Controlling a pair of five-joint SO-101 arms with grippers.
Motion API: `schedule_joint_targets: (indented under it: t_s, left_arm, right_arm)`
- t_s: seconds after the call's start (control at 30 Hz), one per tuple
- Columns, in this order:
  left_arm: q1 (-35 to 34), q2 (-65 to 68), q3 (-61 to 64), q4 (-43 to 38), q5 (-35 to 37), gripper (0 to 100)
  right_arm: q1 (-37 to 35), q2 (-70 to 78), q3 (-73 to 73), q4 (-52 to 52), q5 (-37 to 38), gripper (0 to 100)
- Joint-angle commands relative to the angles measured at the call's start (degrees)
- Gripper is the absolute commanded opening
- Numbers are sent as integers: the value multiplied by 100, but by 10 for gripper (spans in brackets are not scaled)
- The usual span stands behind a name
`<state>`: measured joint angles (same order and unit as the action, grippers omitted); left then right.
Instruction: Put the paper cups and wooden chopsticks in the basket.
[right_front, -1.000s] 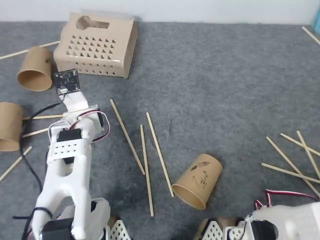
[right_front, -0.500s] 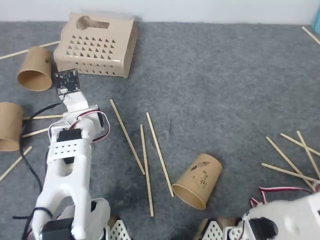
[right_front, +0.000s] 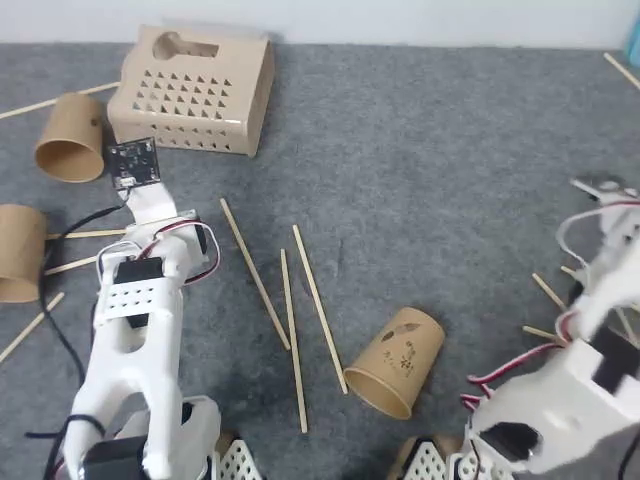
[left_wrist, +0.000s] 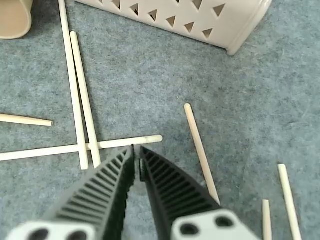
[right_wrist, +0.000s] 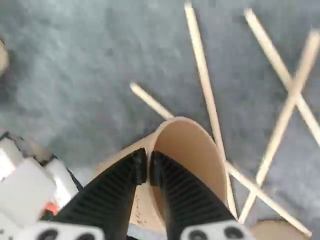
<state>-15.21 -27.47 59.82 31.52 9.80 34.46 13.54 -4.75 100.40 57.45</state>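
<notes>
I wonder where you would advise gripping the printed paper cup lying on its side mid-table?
Probably best to take the paper cup by its open rim, pinching the wall inside and out. It lies on its side with its mouth towards the near edge of the table, so come in low from that side.

place: robotics test bench, lab or hobby room; can't tell which
surface (right_front: 430, 150): grey short-pile carpet-like covering, with a pale strip along the far edge
arms: two small white plastic arms, left arm (right_front: 135, 340) and right arm (right_front: 570, 400), set side by side at the near edge
wiring: exposed red, black and white servo leads (right_front: 170, 232) looped in the open along the arms
electronics: bare circuit board (right_front: 133, 163) at the left arm's wrist, no housing
props: paper cups (right_front: 398, 362) and wooden chopsticks (right_front: 318, 295) strewn about, plus a perforated beige basket (right_front: 195, 90); reads as staged test items
</notes>
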Motion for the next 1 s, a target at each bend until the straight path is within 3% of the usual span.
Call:
schedule_joint_targets:
  t_s: [0.0,0.07,0.23,0.33,0.7,0.97]
  left_arm:
    - [53,-9,-22,-141,-70,13]
    - [53,-9,-22,-141,-70,13]
    - [53,-9,-22,-141,-70,13]
    - [62,-9,-22,-149,-79,13]
    - [62,-9,-22,-149,-79,13]
    - [53,-9,13,-141,-79,13]
  right_arm:
    - [-549,-57,-141,224,-501,9]
    - [-778,-57,-149,224,-712,29]
    - [-1103,-57,-193,233,-1002,210]
    - [-1138,-57,-554,259,-1037,259]
    - [171,-127,-1846,-75,-1240,256]
    - [374,1385,-1890,-1024,-1240,51]
